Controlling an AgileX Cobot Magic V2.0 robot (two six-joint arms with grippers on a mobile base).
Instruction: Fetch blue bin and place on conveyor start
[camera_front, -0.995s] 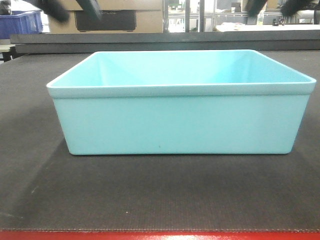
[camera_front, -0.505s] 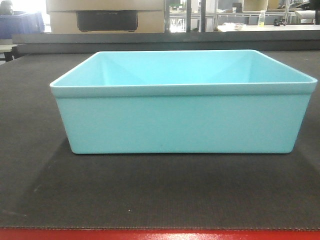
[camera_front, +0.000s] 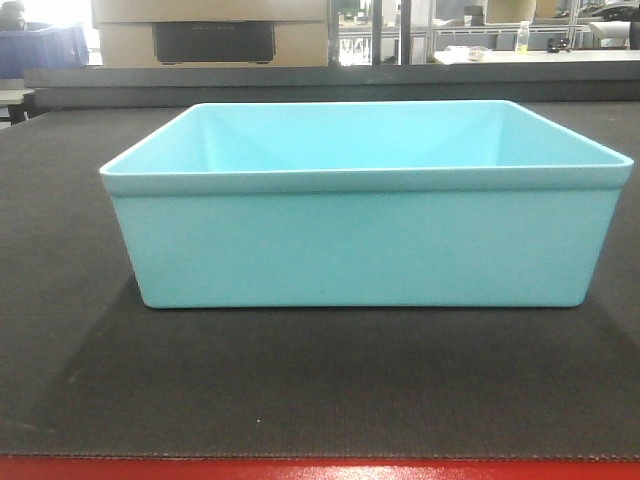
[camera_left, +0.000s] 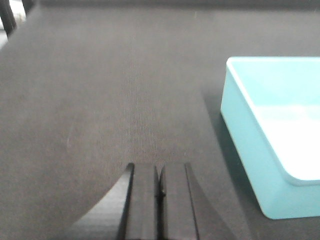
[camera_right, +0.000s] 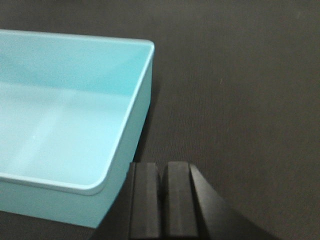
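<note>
Blue bin (camera_front: 365, 245) sits on conveyor start (camera_front: 300, 390); both grippers' fingers clenched, empty.

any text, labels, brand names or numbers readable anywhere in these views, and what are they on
None can be read.
The blue bin has plain walls with no label, inside or out.
The conveyor start belt and its red front strip carry no markings.
The cardboard box in the background shows only a dark panel; any print there is too blurred to read.
The bottle far back is too small to tell.
</note>
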